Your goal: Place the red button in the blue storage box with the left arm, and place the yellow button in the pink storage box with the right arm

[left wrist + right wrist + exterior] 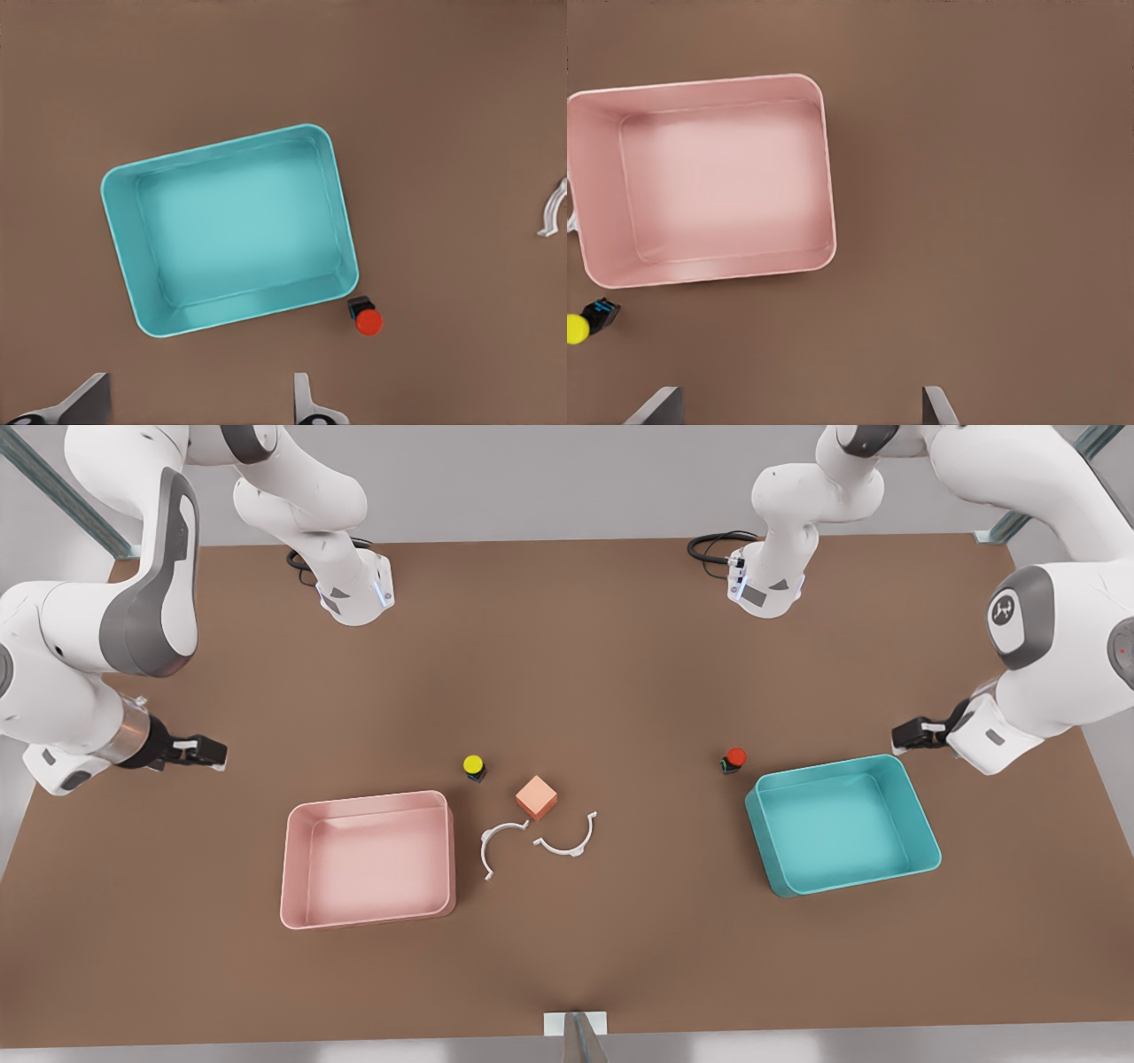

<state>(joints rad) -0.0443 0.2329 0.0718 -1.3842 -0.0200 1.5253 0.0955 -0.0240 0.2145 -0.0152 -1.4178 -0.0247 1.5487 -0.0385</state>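
Starting at the front view's left, your right gripper point(213, 753) hangs over bare table point(567, 974), well apart from everything; in the right wrist view its fingers point(656, 407) stand wide apart with nothing between them. Ahead of that pincer sits the pink storage box point(368, 859), and the yellow button point(474, 766) stands just past the box's far corner, near it but not touching. Next along, you see a small orange cube point(537, 797) beside the yellow button, with two thin white curved clips point(532, 841) lying just in front of it.

Further on, the red button point(733, 759) stands close to the corner of the blue storage box point(842, 824), apart from its rim. Your left gripper point(904, 735) hovers at the front view's right, just behind that box's far edge. In the left wrist view its fingers point(306, 403) are spread wide, holding nothing, with the red button point(367, 319) and blue box point(232, 228) ahead of them.
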